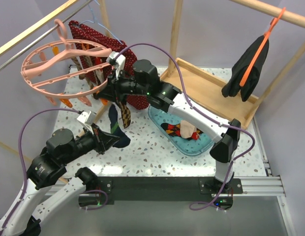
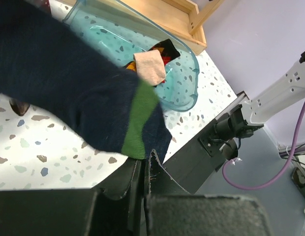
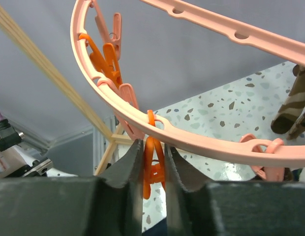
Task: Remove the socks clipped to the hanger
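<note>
While the left claw (image 2: pixel 145 164) is pinching the edge of a dark navy sock with a green band (image 2: pixel 69 88) — fingers together on the fabric — I am seeing the right claw (image 3: pixel 153 147) squeezing a small orange plastic clip (image 3: pixel 152 169) hanging under the rim of the round pink plastic ring hanger (image 3: pixel 206 142). That hanger is hanging at the rear left above the speckled tabletop (image 1: pixel 157 157), brown patterned socks (image 1: pixel 125 114) dangling from it; more socks (image 1: pixel 179 129) are lying in the clear blue tray (image 1: pixel 204 147).
</note>
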You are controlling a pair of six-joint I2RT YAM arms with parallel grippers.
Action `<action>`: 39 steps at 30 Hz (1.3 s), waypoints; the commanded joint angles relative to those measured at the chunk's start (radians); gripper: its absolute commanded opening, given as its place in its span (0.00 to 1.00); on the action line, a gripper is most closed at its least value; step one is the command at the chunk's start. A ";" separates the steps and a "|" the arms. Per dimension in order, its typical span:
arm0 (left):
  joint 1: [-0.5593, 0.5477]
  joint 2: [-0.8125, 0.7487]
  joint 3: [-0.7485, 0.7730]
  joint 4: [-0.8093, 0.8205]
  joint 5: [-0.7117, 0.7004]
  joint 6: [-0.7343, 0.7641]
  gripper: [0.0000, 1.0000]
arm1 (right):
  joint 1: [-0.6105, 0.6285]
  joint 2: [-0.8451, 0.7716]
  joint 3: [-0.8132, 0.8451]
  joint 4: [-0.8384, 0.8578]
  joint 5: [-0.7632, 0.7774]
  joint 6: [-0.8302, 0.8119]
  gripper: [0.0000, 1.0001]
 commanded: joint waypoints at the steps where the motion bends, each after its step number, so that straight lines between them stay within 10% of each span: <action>1: 0.005 0.012 0.020 0.014 0.043 0.027 0.00 | 0.003 -0.007 0.004 0.037 -0.016 0.009 0.07; 6: 0.005 0.019 0.020 0.040 0.064 0.031 0.00 | 0.003 -0.006 0.009 0.025 -0.008 0.009 0.02; 22: 0.005 0.048 0.066 0.103 -0.031 0.033 0.00 | 0.001 -0.045 0.006 -0.087 0.044 0.033 0.69; 39: 0.005 0.076 0.064 0.108 0.021 0.079 0.00 | -0.006 -0.366 -0.293 -0.328 0.095 0.010 0.89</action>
